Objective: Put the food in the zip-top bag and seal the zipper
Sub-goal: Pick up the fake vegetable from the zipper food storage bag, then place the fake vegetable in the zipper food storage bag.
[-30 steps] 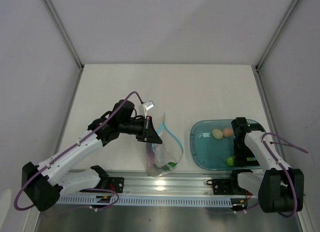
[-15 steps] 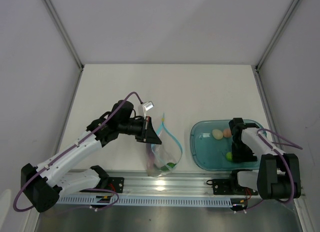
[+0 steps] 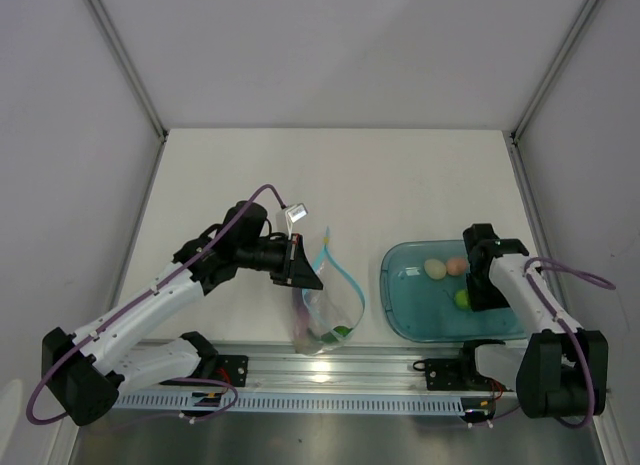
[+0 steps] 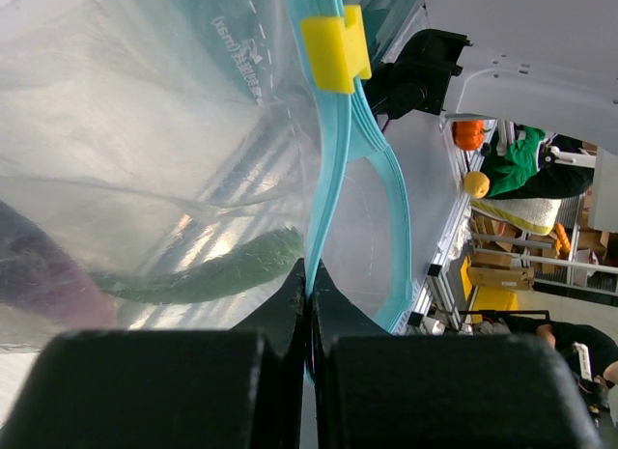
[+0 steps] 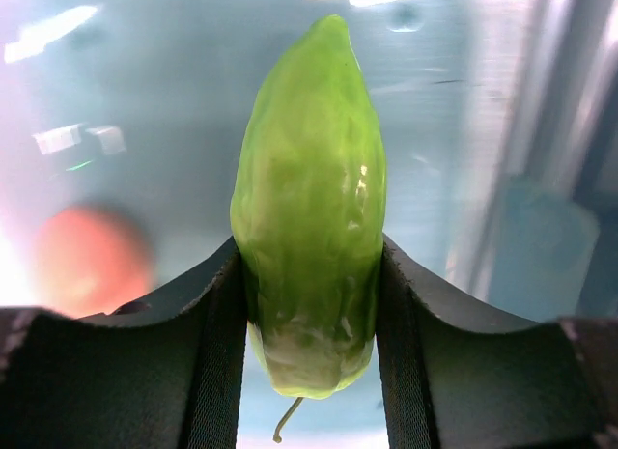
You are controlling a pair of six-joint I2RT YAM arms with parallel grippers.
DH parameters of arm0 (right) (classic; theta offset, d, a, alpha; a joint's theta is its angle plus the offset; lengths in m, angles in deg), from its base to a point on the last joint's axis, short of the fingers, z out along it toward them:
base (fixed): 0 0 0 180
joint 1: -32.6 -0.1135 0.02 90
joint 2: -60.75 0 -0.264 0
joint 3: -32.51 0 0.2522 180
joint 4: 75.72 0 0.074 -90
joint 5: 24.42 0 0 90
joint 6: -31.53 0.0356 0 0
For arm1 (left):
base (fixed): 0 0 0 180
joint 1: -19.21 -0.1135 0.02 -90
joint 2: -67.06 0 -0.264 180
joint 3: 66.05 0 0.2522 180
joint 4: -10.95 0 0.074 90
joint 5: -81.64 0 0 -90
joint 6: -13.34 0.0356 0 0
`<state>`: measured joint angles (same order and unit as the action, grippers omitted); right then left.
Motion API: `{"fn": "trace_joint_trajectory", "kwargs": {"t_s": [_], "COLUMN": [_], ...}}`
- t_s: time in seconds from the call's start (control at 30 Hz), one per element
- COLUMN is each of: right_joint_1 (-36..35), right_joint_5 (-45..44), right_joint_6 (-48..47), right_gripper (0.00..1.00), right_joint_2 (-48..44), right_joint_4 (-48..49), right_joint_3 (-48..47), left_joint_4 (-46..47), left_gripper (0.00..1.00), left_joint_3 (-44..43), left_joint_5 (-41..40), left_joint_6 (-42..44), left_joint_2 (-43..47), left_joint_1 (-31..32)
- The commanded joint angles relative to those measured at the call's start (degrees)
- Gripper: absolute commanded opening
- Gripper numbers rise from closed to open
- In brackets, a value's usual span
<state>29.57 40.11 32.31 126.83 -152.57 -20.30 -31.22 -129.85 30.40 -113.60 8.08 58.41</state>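
The zip-top bag hangs open between the arms, with a dark green cucumber and a purple eggplant inside. My left gripper is shut on the light blue zipper at the bag's mouth, below a yellow slider. My right gripper is over the teal tray. It is shut on the light green pepper, with both fingers pressed against its sides. A cream egg and a pink egg lie at the tray's far side.
An aluminium rail runs along the near table edge, just under the bag and the tray. White walls enclose the table on three sides. The left arm's purple cable loops above its wrist.
My right gripper's fingers have shut on the pepper and carried it toward the far side of the tray. The left arm and the bag have not moved.
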Motion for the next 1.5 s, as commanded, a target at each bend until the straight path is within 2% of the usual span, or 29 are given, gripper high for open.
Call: {"fn": "trace_joint_trajectory", "kwargs": {"t_s": [0.0,0.1,0.13,0.2,0.23,0.33,0.4,0.5,0.53,0.57,0.63,0.67,0.77,0.83,0.97,1.03,1.13,1.33,1.47], "right_joint_1": [-1.3,-4.0,-5.3,-7.8,-10.8,-18.4,-21.6,-26.3,-27.0,-27.8,-28.1,-28.1,-30.1,-35.5,-50.2,-58.4,-66.1,-68.3,-69.0], "right_joint_5": [-3.7,-2.6,-1.9,-0.7,-0.6,-4.2,-3.4,5.1,11.1,14.0,20.3,28.0,40.4,42.5,37.4,31.7,25.0,21.3,18.1], "right_joint_6": [-5.3,-10.9,-16.9,-21.0,-24.2,-25.6,-29.4,-39.0,-41.0,-43.7,-46.1,-47.5,-52.9,-56.8,-64.0,-67.7,-71.4,-71.6,-70.0], "right_gripper": [0.0,0.0,0.0,0.0,0.0,0.0,0.0,0.0,0.0,0.0,0.0,0.0,0.0,0.0,0.0,0.0,0.0,0.0,0.0], "right_joint_2": [-2.5,-2.5,-2.4,-2.4,-2.5,-4.5,-6.7,-14.3,-18.8,-20.8,-23.9,-25.1,-23.8,-22.8,-19.3,-16.3,-13.5,-12.6,-14.1], "right_joint_4": [-4.3,-3.3,-2.4,0.0,0.7,1.3,5.8,18.3,21.7,27.9,33.5,38.5,45.3,47.5,51.1,51.5,53.4,55.6,59.9], "right_joint_3": [-6.9,-11.1,-12.1,-14.7,-15.6,-18.9,-19.8,-16.3,-14.8,-13.4,-10.6,-10.3,-11.5,-12.5,-14.6,-15.9,-17.6,-16.1,-11.2], "left_joint_4": [1.2,1.1,1.1,1.0,1.1,1.0,0.8,0.4,0.2,0.1,0.4,0.5,1.7,2.3,3.2,3.1,2.7,2.6,4.1], "left_gripper": [0.01,0.0,0.0,0.0,0.01,0.01,0.01,0.0,0.01,0.0,0.0,0.01,0.01,0.0,0.0,0.01,0.01,0.01,0.01], "left_joint_3": [0.2,0.1,0.2,0.1,0.1,0.2,-0.1,-0.5,-0.7,-1.1,-1.1,-1.0,-0.4,-0.1,-0.5,-0.7,-0.9,-0.8,-0.5], "left_joint_5": [1.1,1.1,1.0,1.0,0.8,0.7,0.5,0.3,0.3,0.4,0.4,0.4,1.0,1.7,2.4,2.5,2.6,2.8,4.0], "left_joint_6": [1.4,1.4,1.4,1.4,1.3,1.2,1.2,1.3,1.3,1.3,1.1,0.9,0.2,-0.1,-0.8,-1.0,-1.0,-1.5,-2.8], "left_joint_2": [0.2,0.3,0.3,0.4,0.4,0.4,0.4,0.2,-0.2,-0.3,-0.3,-0.3,-0.3,-0.6,-1.0,-0.8,-0.5,0.3,0.5], "left_joint_1": [-0.2,-0.3,-0.4,-0.4,-0.4,-0.4,-0.4,-0.4,-0.5,-0.5,-0.5,-0.5,-0.5,-0.4,-0.5,-0.5,-0.5,-0.5,-0.5]}}
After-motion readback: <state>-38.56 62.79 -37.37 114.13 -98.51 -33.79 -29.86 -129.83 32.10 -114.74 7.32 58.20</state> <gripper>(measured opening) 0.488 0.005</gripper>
